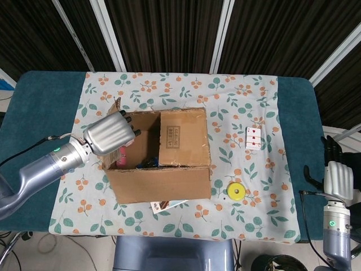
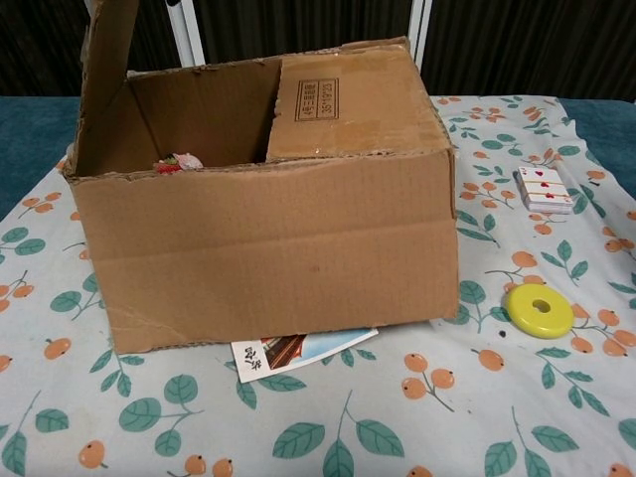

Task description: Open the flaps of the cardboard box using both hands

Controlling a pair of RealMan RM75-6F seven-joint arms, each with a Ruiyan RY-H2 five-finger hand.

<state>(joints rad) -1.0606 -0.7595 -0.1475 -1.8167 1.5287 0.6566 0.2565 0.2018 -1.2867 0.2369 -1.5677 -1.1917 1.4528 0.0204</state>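
Observation:
The cardboard box (image 1: 161, 180) (image 2: 268, 243) stands mid-table on the flowered cloth. Its left flap (image 2: 104, 84) is raised nearly upright, and my left hand (image 1: 110, 134) has its fingers curled over that flap's top edge from the outside. The right flap (image 1: 181, 138) (image 2: 343, 104), which bears a printed label, lies flat over the right half of the opening. My right hand (image 1: 339, 180) hangs off the table's right edge, far from the box, holding nothing, fingers extended. The chest view does not show either hand plainly.
A yellow ring (image 1: 235, 191) (image 2: 539, 310) lies right of the box. Playing cards (image 1: 254, 138) (image 2: 543, 189) sit further back on the right. A printed booklet (image 1: 166, 204) (image 2: 298, 350) sticks out from under the box's front. Small red and pink items (image 2: 174, 162) lie inside.

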